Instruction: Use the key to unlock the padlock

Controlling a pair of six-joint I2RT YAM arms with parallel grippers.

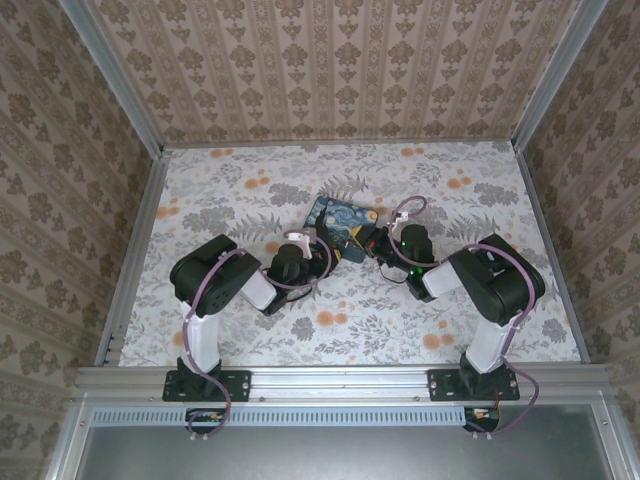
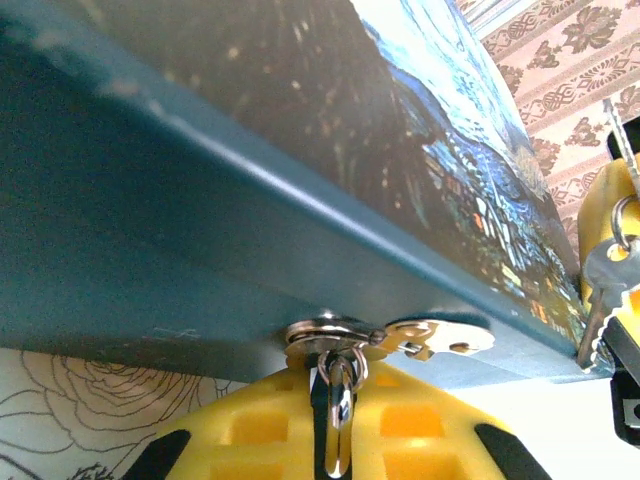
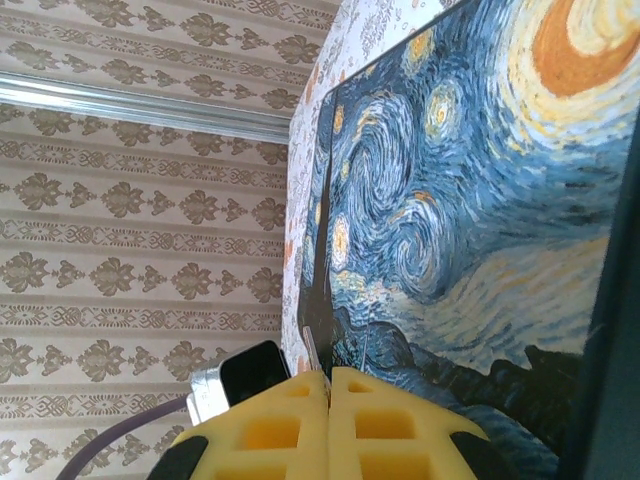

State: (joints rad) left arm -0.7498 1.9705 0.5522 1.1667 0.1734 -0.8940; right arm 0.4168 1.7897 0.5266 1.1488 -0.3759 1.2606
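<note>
1. Padlock point(image 2: 340, 385): it hangs by its thin silvery shackle from the hasp point(image 2: 420, 338) on the teal side of the box point(image 1: 345, 222), which lies mid-worktop point(image 1: 250, 190). Its long axis runs out from the box side, toward the left wrist.
2. Left fingers point(image 2: 250, 425): they are drawn in close on either side of the shackle, with the pads against it as far as can be seen. I judge this a pinch on the padlock. The body and keyhole are hidden between the pads, so I cannot tell which way the keyhole faces.
3. Right fingers point(image 3: 270, 430): they are pressed shut, pads meeting, with the key point(image 2: 617, 135) clamped between them. Its blade sticks out past the tips. A second key point(image 2: 598, 285) dangles from the same ring.
4. Deciding relation: from the left wrist, the key sits off to the right, past the hasp plate and near the box's corner, apart from the padlock. The blade does not lie in line with the padlock's axis.
5. Nearer arm: the left is at the padlock, and the right carries the key at the adjoining corner.
6. Judgement: the right fingers need to come leftward along the box side and turn the blade into line with the padlock. The padlock's free end would need to be exposed, since the left pads cover it.
</note>
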